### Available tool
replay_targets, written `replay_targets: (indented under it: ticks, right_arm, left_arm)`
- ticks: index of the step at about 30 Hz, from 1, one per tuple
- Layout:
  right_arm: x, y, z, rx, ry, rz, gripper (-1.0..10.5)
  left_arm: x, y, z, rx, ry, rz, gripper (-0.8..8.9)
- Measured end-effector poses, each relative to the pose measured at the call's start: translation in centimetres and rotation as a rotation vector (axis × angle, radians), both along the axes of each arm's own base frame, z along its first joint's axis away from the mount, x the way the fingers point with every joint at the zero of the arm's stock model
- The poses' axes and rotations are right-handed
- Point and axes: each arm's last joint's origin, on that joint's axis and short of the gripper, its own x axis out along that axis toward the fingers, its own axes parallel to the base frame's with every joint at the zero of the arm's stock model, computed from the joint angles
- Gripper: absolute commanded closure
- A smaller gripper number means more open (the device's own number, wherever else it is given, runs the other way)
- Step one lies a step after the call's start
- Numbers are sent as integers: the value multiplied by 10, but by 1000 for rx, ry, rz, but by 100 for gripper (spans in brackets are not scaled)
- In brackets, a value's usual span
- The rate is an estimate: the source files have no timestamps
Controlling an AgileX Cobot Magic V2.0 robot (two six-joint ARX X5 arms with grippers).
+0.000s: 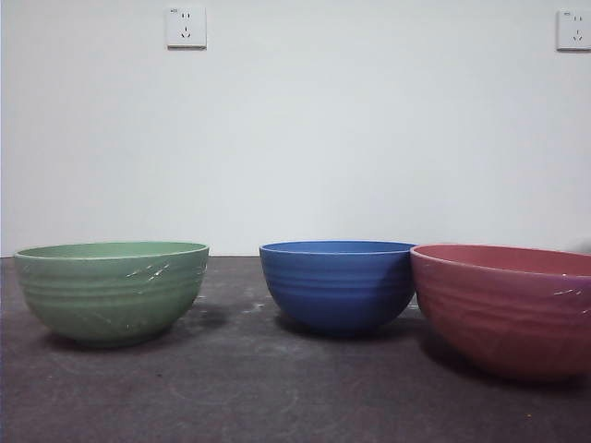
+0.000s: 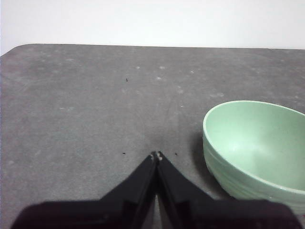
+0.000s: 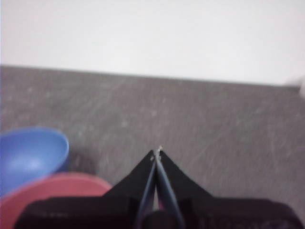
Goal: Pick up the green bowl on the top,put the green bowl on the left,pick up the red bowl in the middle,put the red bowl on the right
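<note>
The green bowl (image 1: pixel 111 290) stands upright and empty on the dark table at the left in the front view. The left wrist view shows it (image 2: pixel 257 148) beside my left gripper (image 2: pixel 156 155), which is shut, empty and apart from it. The red bowl (image 1: pixel 506 306) stands upright at the right, close to the camera. The right wrist view shows its rim (image 3: pixel 52 195) beside my right gripper (image 3: pixel 157 151), which is shut and empty, above the table. Neither arm shows in the front view.
A blue bowl (image 1: pixel 336 284) stands in the middle, just left of the red bowl and very close to it; it also shows in the right wrist view (image 3: pixel 29 155). A white wall with two sockets stands behind the table. The table's far edge (image 2: pixel 143 46) is rounded at the corner.
</note>
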Motion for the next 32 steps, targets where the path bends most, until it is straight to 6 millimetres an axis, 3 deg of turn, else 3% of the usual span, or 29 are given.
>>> replay_targets:
  ticks: [5, 9, 32]
  right_arm:
    - [1, -1, -39, -2, 25, 2, 944]
    - [0, -1, -54, -2, 19, 2, 944]
    - [-2, -2, -59, 12, 41, -10, 944]
  left_arm:
    - [0, 0, 0, 0, 0, 0, 817]
    - [0, 0, 0, 0, 0, 0, 817]
    - [0, 0, 0, 0, 0, 2, 817]
